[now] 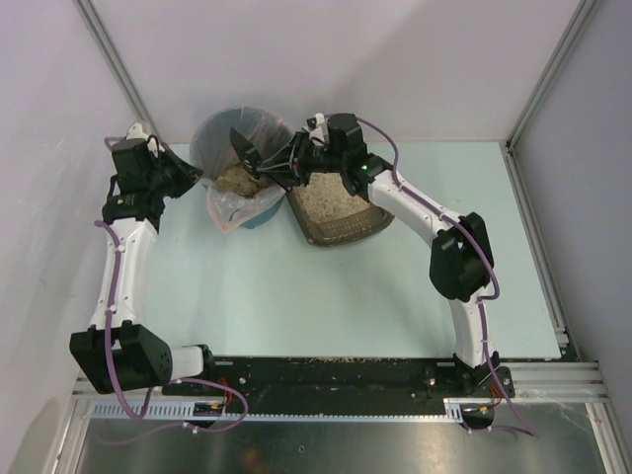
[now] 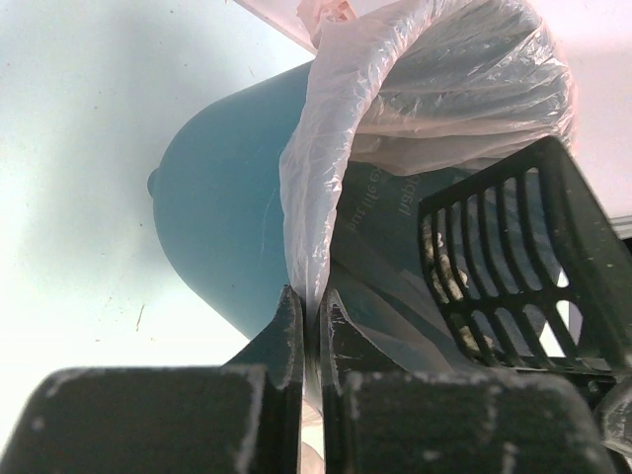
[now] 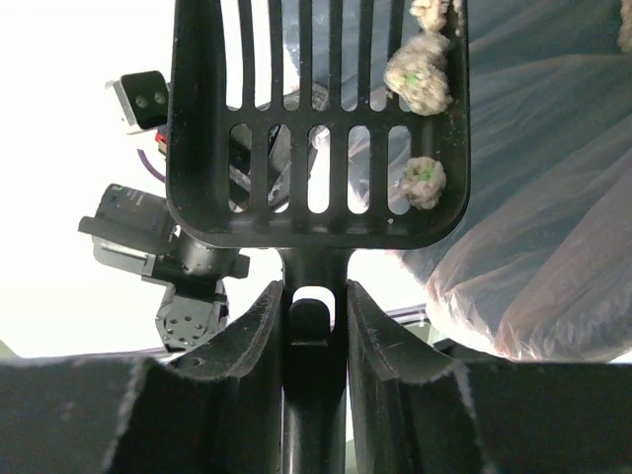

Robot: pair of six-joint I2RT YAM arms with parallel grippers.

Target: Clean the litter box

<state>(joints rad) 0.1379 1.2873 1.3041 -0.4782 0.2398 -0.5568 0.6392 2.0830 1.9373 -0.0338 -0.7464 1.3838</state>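
Right gripper [image 3: 314,301]: fingers pressed onto the handle of a black slotted scoop [image 3: 316,128], firm pinch. Scoop carries pale clumps [image 3: 423,183] along its right side and hangs over the teal bin [image 1: 209,133]. Left gripper [image 2: 308,321]: closed on the clear liner [image 2: 444,89], pinching its edge on the bin's left side. Beige waste sits inside the liner. Litter box [image 1: 341,217] is on the tabletop [image 1: 346,296] just right of the bin, partly under the right wrist, with beige granules inside. Loose grains lie scattered on the black rail [image 1: 326,363] at the near edge, between the 2 arm bases.
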